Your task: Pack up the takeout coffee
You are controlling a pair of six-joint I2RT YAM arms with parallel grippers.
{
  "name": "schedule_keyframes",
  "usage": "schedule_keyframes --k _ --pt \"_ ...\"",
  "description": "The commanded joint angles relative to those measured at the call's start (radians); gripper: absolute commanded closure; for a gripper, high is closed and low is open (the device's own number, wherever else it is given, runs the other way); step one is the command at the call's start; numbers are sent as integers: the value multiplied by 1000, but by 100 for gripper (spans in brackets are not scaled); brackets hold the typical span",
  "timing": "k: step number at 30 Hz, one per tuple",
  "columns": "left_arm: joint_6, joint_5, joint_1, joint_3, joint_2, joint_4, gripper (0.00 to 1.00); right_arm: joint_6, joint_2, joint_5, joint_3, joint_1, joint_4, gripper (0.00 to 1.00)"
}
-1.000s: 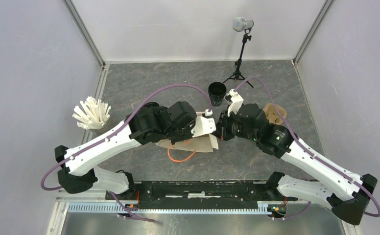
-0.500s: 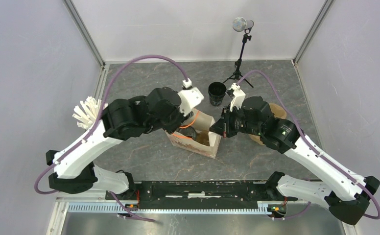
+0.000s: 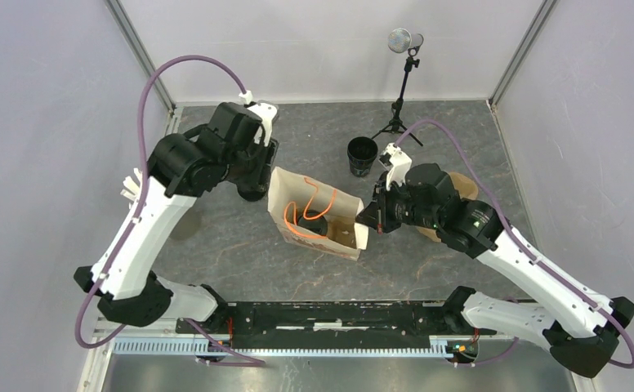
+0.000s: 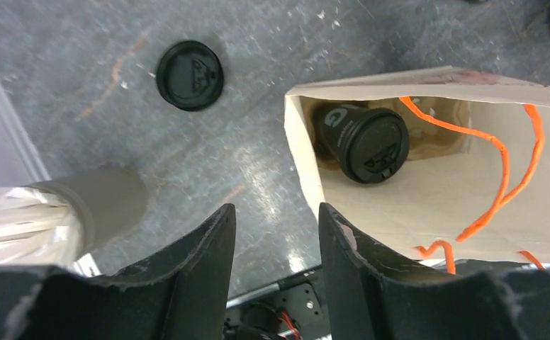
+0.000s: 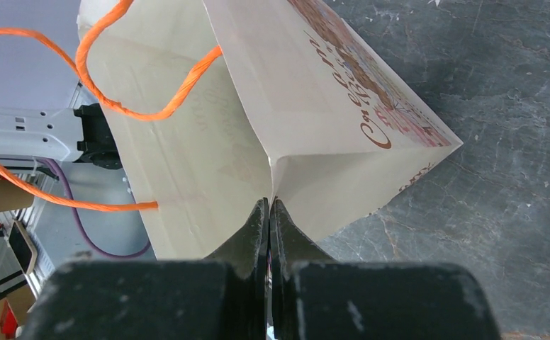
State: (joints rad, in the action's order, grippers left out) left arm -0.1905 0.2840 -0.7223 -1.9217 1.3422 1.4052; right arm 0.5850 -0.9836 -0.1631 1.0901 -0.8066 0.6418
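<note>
We see a small black disposable cup with a round black lid (image 4: 361, 142) sitting inside the beige paper bag with orange cord handles (image 4: 393, 205), which stands open on the grey marbled desk (image 4: 258, 42). Our right hand (image 5: 269, 205) is pinched tight on the bag's rim. Our left hand (image 4: 276, 212) hangs partly open beside the bag, holding nothing. A loose round black plastic lid (image 4: 189, 75) lies near.

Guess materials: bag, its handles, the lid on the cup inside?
Bag: paper, matte beige; crisp folds and creases hold their shape.
Handles: orange cord that looks twisted, probably paper twine, though it could be fibre.
Lid: black plastic with a slight sheen, a moulded rim and embossed marks.
The cup under it is black and matte, likely coated paper; the pictures don't settle it.
</note>
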Motion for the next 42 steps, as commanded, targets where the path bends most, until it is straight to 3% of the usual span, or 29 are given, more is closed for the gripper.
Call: schedule_keyframes --k 1,13,21,25,32,42 --pt "-86 -150 39 32 20 -13 45 -40 22 29 -5 5 1 100" --pt "-100 -249 87 275 -56 -134 43 -66 57 49 -45 5 -1 100" --pt "48 -415 86 251 -167 -223 37 -146 124 29 -141 5 -77 100" --pt "31 -446 87 248 -165 -126 36 -207 144 77 -137 6 -57 100" --pt "-38 -304 87 305 -204 -96 30 -214 113 67 -91 6 -50 100" --pt "-54 -298 89 362 -144 -196 40 -224 132 71 -92 6 -43 100"
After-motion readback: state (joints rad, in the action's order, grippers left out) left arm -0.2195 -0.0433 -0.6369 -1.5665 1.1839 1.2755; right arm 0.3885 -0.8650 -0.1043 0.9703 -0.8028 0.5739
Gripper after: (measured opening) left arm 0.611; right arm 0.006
